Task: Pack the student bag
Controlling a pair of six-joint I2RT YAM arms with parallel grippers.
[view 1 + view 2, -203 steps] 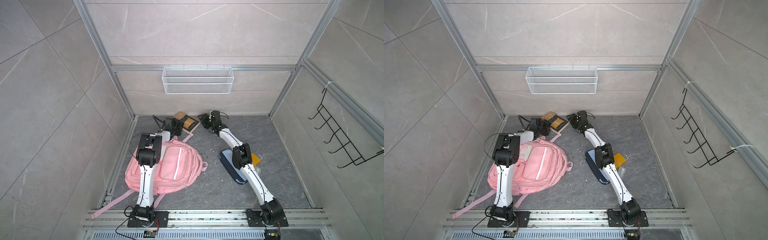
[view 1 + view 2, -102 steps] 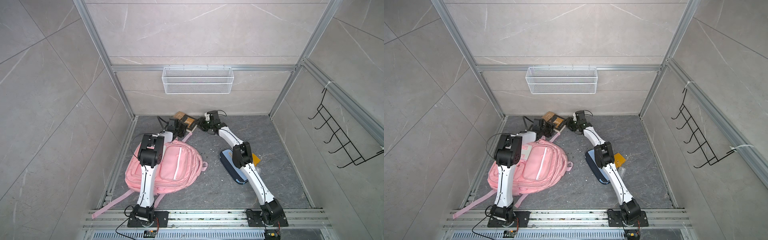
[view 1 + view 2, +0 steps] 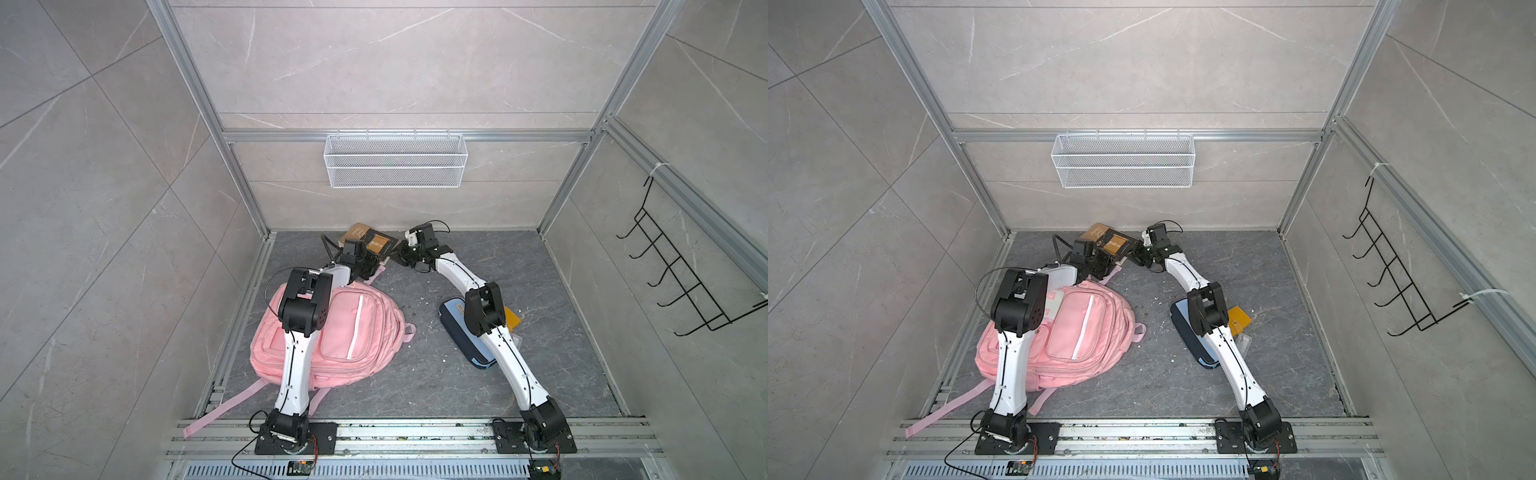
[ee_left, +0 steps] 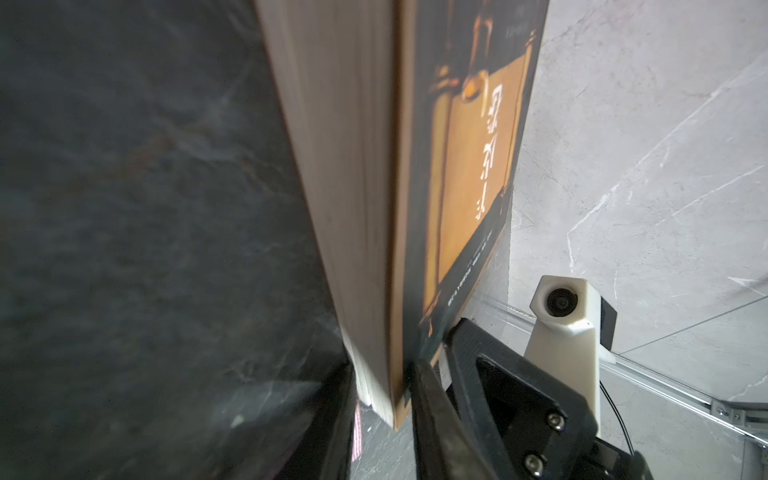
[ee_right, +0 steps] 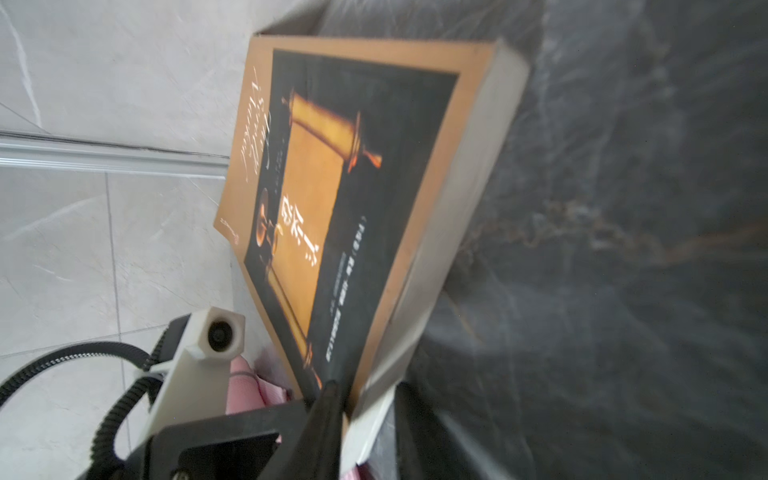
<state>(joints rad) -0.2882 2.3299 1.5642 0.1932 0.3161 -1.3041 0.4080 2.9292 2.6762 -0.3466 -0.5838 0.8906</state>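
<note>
Both top views: seeing the student bag [image 3: 357, 332] [image 3: 1088, 328] lying flat at the near left of the worktop [image 3: 436, 382], showing no opening. Spotting a book [image 3: 376, 243] [image 3: 1115, 243] just beyond its far end, with left gripper [image 3: 372, 262] and right gripper [image 3: 399, 254] meeting on it. Noting a pencil case [image 3: 451, 318] and a yellow flat item [image 3: 514, 319] lying on the right, unpacked.

Left wrist: seeing fingers [image 4: 428, 399] clamping one book corner, pages to cover.

Right wrist: seeing fingers [image 5: 328, 399] closing on the same corner, student bag [image 5: 249, 386] peeking behind.

Judging progress: early. Nothing looking packed, book only being gripped, bag likely needing opening, pencil case remaining.
</note>
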